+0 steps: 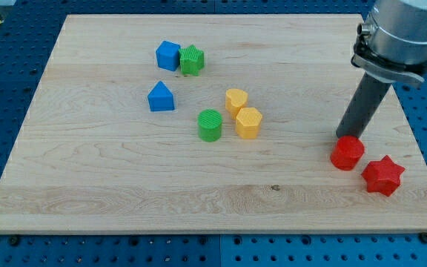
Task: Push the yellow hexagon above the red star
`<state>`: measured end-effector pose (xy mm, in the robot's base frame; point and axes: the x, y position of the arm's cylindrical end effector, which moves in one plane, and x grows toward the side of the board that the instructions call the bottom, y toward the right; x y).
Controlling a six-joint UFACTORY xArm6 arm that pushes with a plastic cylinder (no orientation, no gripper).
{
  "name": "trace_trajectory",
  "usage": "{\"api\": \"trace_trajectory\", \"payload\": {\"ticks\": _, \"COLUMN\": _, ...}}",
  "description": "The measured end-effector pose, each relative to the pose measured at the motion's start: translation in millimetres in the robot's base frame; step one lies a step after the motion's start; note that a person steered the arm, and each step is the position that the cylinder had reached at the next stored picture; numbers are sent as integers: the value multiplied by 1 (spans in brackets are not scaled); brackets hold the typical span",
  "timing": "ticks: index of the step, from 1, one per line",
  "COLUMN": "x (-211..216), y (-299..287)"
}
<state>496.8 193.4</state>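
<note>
Two red blocks flank your tip (341, 136): it touches the red cylinder (347, 153), the red star (382, 176) beyond; yellow hexagon (248, 122) sits well left. No pincer shows.

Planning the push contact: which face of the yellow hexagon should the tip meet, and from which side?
No grip, only a push. Meet the yellow hexagon on its flat face toward the view's left, driving it rightward to a spot above the red star. The yellow heart touches its upper-left, so come in just below that. My tip now sits behind the red cylinder, so probably circle round first.
</note>
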Motion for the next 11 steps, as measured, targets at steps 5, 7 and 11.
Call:
{"api": "trace_trajectory", "payload": {"ticks": 5, "x": -21, "y": -307}}
{"api": "trace_trajectory", "payload": {"ticks": 7, "x": -22, "y": -249}}
{"api": "trace_trajectory", "payload": {"ticks": 11, "x": -54, "y": -108}}
